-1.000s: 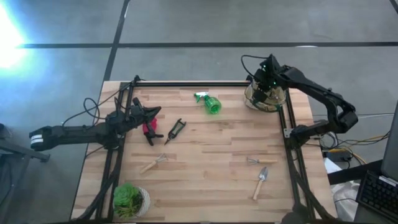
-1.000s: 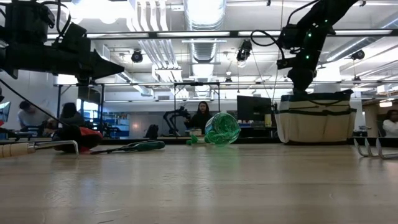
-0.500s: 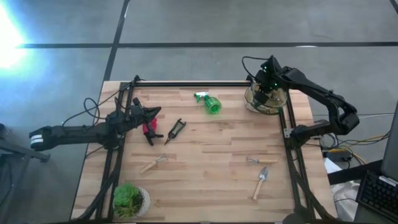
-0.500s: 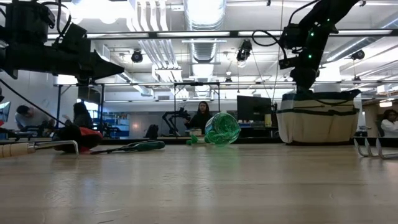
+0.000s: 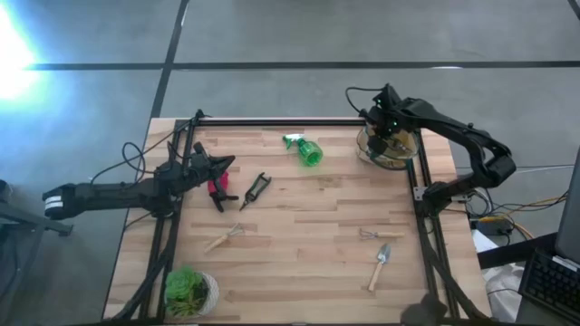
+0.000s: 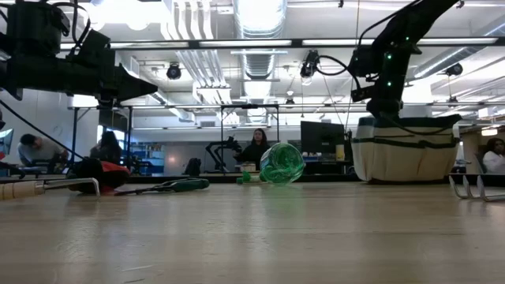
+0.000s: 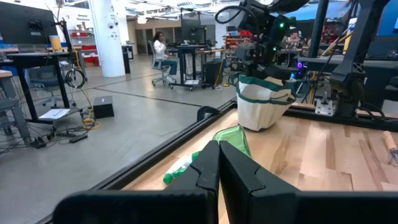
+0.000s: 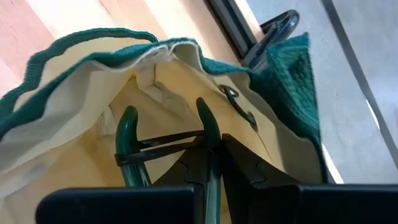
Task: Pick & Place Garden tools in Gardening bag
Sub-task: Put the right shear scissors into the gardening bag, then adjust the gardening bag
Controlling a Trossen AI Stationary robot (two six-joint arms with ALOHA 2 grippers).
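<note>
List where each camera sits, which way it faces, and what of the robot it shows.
High: overhead, straight down on the table; both arms.
Low: table height, level toward the room; arms enter from above.
Left wrist: looks past its shut fingers across the table.
Right wrist: looks into the bag, fingers shut on a green-handled tool.
Shared: high, low and left wrist all show the spray bottle and bag.

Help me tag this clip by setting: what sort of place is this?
Probably a robotics lab or open workshop: a person sits at a desk with monitors, ducts and strip lights hang overhead, and the wooden table carries a black frame.
</note>
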